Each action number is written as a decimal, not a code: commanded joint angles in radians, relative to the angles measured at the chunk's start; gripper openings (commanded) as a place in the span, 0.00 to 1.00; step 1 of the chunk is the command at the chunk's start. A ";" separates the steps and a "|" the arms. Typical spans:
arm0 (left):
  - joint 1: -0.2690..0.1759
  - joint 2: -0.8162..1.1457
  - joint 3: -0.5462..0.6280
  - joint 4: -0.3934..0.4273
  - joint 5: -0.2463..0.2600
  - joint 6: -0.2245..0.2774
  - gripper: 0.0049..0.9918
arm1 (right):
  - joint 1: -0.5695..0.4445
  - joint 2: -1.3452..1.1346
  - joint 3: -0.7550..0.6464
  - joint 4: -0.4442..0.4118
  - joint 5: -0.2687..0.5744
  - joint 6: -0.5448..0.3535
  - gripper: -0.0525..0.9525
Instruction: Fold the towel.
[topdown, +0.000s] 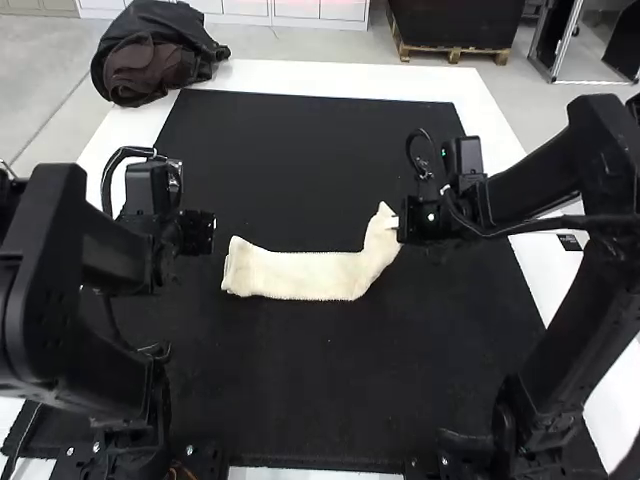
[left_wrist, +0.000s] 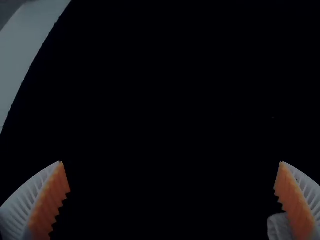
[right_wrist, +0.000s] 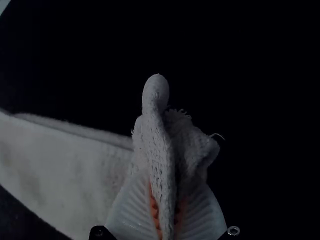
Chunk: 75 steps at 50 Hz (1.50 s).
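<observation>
The cream towel (topdown: 300, 275) lies as a long narrow folded strip on the black mat, its right end bent up and lifted. At that end my right gripper (topdown: 396, 222) is shut on the towel. In the right wrist view the right gripper (right_wrist: 167, 215) pinches a bunched end of the towel (right_wrist: 65, 165), whose rest stretches away beside it. My left gripper (topdown: 212, 230) is just beyond the towel's left end, apart from it in the high view. The left wrist view has the left gripper (left_wrist: 171, 162) wide open, with a bit of towel (left_wrist: 280, 226) beside one finger.
A black mat (topdown: 310, 140) covers most of the white table (topdown: 330, 78). A dark bag (topdown: 150, 55) rests at the table's far left corner. Both arms reach in from the sides.
</observation>
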 joint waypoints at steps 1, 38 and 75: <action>0.025 0.008 0.028 0.017 -0.053 -0.010 0.97 | 0.055 -0.012 0.031 0.007 -0.017 0.037 0.03; 0.108 0.037 0.019 0.028 -0.047 0.001 0.97 | 0.298 0.129 0.142 0.076 0.009 0.138 0.03; 0.203 0.038 -0.016 0.086 -0.021 0.042 0.97 | 0.497 0.267 0.291 0.137 0.027 0.231 0.03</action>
